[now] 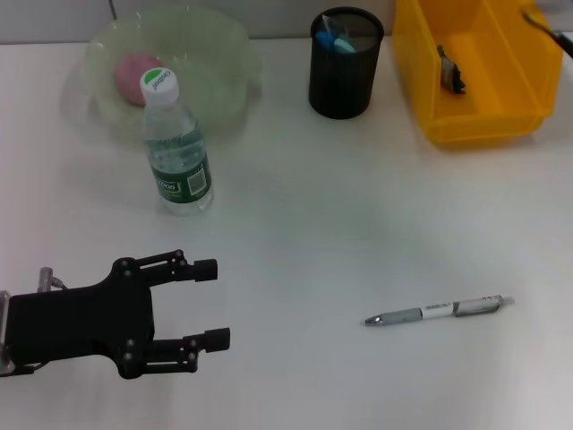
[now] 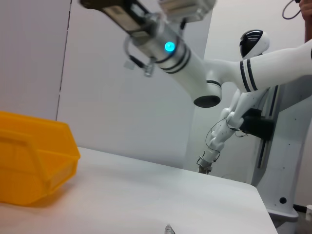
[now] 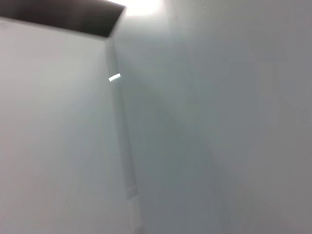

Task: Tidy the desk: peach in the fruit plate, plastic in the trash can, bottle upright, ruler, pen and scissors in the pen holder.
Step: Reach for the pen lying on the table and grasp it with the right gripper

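Head view: my left pincer (image 1: 215,303) hangs open and empty over the bench (image 1: 358,224). Bottle (image 1: 176,148) upright, peach (image 1: 136,76) in fruit plate (image 1: 233,54), scissors (image 1: 336,41) in pen holder (image 1: 345,76). Pen (image 1: 439,311) left lying. Right pincer unseen.

- The left tool (image 1: 219,303) sits low at the near left of the head view, its black body lying roughly level above the bench (image 1: 358,242).
- Its two black fingers (image 1: 204,267) point toward the robot's right, spread well apart with nothing between them.
- The left wrist and forearm run off the left edge of the head view.
- In the left wrist view the right arm (image 2: 195,73) is raised high, white with black bands and a blue light near its wrist.
- Whether the right tool's fingers are spread or closed cannot be seen.
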Robot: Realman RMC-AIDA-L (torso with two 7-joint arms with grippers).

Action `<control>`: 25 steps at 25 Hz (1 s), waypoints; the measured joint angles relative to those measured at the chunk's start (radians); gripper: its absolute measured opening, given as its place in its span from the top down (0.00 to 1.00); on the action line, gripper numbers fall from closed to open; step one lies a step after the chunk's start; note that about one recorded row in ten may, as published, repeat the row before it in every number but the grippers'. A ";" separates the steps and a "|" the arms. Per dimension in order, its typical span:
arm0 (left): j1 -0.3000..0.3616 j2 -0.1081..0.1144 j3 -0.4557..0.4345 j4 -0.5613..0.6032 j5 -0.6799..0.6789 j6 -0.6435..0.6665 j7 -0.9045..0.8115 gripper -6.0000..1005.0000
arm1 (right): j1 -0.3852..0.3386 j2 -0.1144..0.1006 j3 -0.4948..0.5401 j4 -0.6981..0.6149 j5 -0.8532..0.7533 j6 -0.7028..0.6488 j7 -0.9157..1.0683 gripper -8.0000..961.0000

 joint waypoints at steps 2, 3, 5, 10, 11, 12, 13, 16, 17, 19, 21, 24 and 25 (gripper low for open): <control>-0.001 0.000 0.000 0.000 0.001 0.000 0.000 0.23 | -0.013 -0.014 0.002 -0.032 -0.045 -0.031 0.042 0.18; -0.002 -0.001 0.000 0.000 0.001 0.000 0.000 0.23 | -0.024 -0.027 0.007 -0.065 -0.112 -0.061 0.099 0.18; -0.004 -0.001 0.000 0.000 0.001 0.000 0.000 0.23 | -0.032 -0.044 0.019 -0.118 -0.226 -0.104 0.183 0.18; -0.006 0.000 0.000 0.000 0.002 0.001 0.000 0.23 | -0.006 -0.062 0.094 -0.233 -0.578 -0.218 0.360 0.18; -0.006 0.000 0.000 0.000 0.002 0.001 0.000 0.23 | 0.005 -0.065 0.102 -0.245 -0.639 -0.238 0.385 0.18; -0.006 0.000 0.000 0.000 0.001 0.001 0.000 0.23 | 0.017 -0.068 0.108 -0.257 -0.693 -0.254 0.406 0.18; -0.006 0.000 0.000 0.000 0.000 0.001 0.000 0.23 | 0.029 -0.072 0.111 -0.264 -0.745 -0.269 0.425 0.18; -0.006 0.000 0.000 0.000 -0.002 0.001 -0.002 0.23 | 0.062 -0.081 0.114 -0.276 -0.880 -0.306 0.467 0.18; -0.006 0.000 0.000 0.000 -0.002 0.001 -0.003 0.23 | 0.072 -0.083 0.113 -0.281 -0.922 -0.316 0.478 0.18; -0.006 -0.001 -0.001 0.000 -0.003 0.001 -0.004 0.23 | 0.092 -0.083 0.108 -0.295 -1.000 -0.328 0.499 0.18; -0.006 -0.001 -0.004 0.000 -0.004 0.000 -0.005 0.23 | 0.107 -0.079 0.104 -0.307 -1.069 -0.331 0.514 0.18; -0.005 -0.001 -0.006 -0.002 -0.004 -0.002 -0.005 0.23 | 0.125 -0.072 0.104 -0.314 -1.145 -0.331 0.517 0.18; -0.005 -0.001 -0.006 -0.003 -0.005 -0.002 -0.005 0.23 | 0.130 -0.069 0.103 -0.315 -1.162 -0.331 0.518 0.18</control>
